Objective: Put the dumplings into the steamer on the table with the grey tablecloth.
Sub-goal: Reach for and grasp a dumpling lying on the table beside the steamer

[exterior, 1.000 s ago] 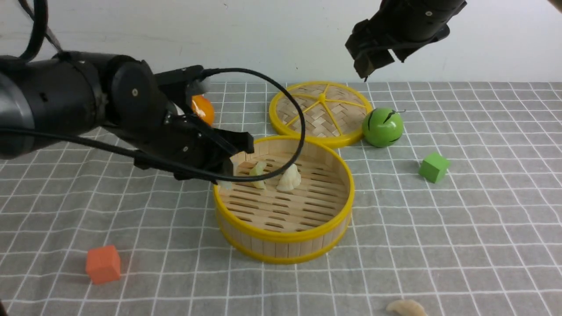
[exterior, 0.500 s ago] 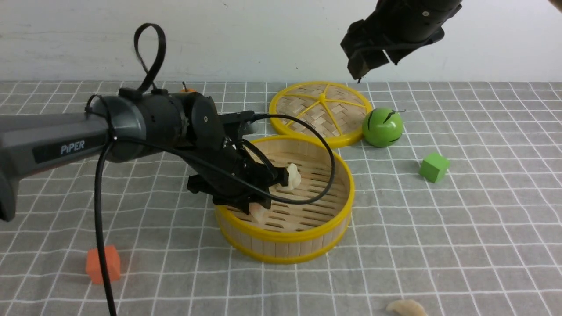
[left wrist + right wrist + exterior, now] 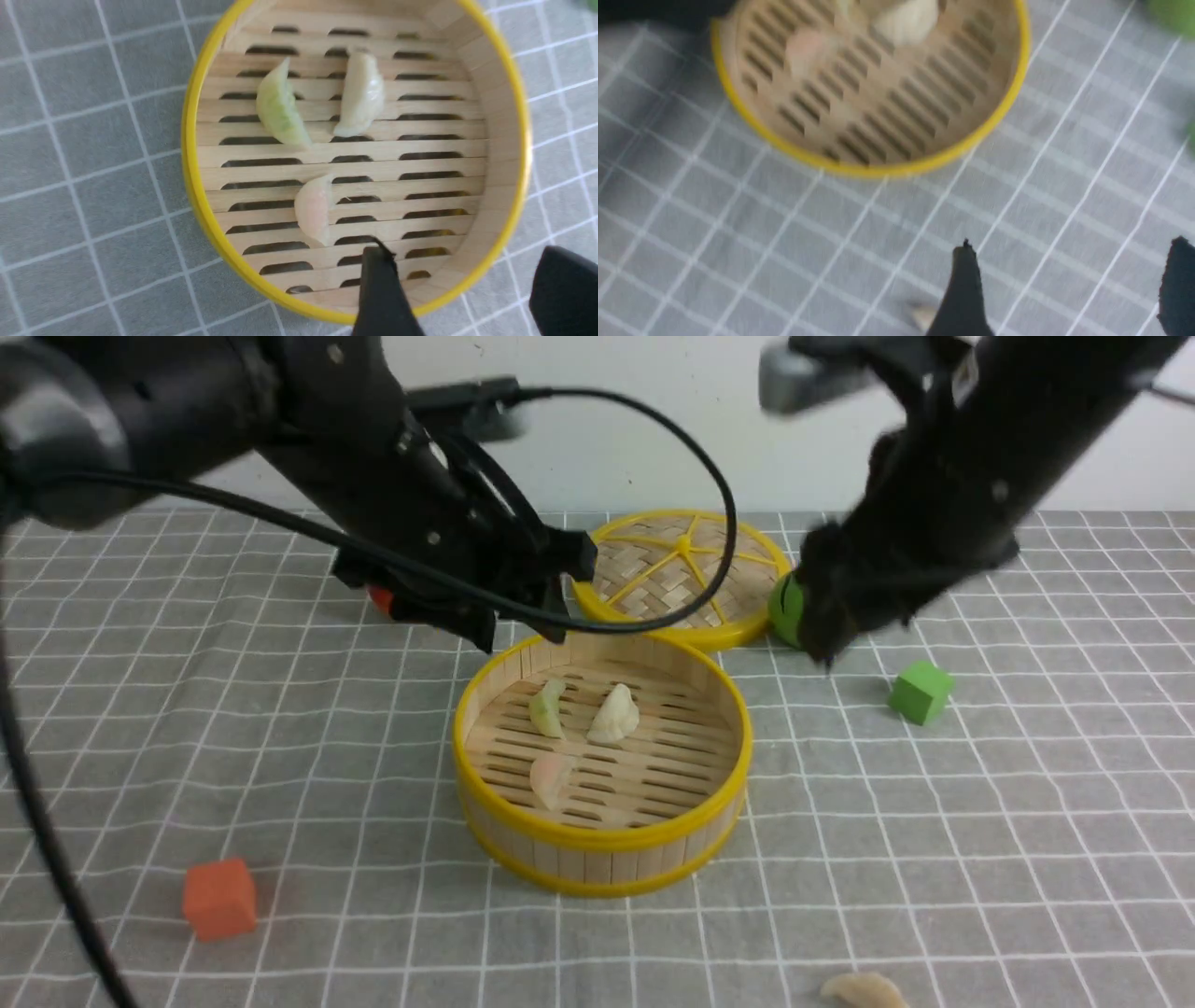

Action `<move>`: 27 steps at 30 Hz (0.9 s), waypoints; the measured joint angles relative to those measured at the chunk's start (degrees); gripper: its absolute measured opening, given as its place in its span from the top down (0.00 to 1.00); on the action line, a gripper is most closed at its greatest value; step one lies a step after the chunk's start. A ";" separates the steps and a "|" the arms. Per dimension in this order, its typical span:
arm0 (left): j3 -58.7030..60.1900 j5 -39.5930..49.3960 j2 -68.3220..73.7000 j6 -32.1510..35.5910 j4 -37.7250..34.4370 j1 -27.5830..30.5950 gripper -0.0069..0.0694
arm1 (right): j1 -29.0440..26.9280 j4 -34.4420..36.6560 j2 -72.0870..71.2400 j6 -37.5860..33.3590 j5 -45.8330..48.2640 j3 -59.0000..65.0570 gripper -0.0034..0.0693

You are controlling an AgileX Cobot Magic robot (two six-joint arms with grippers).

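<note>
The steamer [image 3: 602, 840] stands mid-table on the grey tablecloth [image 3: 980, 859]. Three dumplings lie on its slats: pale green [image 3: 547, 709], cream-white [image 3: 614, 714] and pinkish [image 3: 551, 779]. The left wrist view shows them from above, green [image 3: 279, 112], cream [image 3: 359, 95], pinkish [image 3: 314, 214]. My left gripper [image 3: 521, 633] hangs above the steamer's far left rim, open and empty [image 3: 462, 261]. My right gripper [image 3: 822, 639], blurred, is in the air to the right of the steamer, open and empty [image 3: 1071, 252]. A fourth dumpling [image 3: 864, 991] lies on the cloth at the near edge, partly behind a finger in the right wrist view [image 3: 922, 315].
The flat woven lid [image 3: 681, 574] lies behind the steamer. A green apple [image 3: 787, 607] beside it is half hidden by my right arm. A green cube [image 3: 921, 692] sits to the right, an orange cube [image 3: 219, 898] at the near left.
My left gripper opened, left the pinkish dumpling on the steamer floor and rose back. My right arm swung down from high at the back to beside the green apple.
</note>
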 joint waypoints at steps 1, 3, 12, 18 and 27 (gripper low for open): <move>0.05 0.94 -1.88 0.00 0.47 0.00 0.40 | 0.00 0.10 -0.25 -0.13 -1.33 4.37 0.23; 1.74 2.64 -7.17 0.00 2.21 0.00 0.46 | 0.00 0.23 -0.85 -0.40 -6.59 15.74 0.23; 19.91 -3.67 -29.44 0.00 3.53 0.00 0.75 | 0.00 4.04 -0.24 -2.83 -25.29 36.59 0.26; 32.84 -6.10 -42.14 -0.54 8.71 0.00 0.84 | 0.00 8.22 3.79 -7.75 -27.73 38.15 0.39; 49.34 -1.73 -58.33 -18.59 26.66 0.06 0.85 | -0.06 11.37 3.73 -7.99 -19.61 32.81 0.69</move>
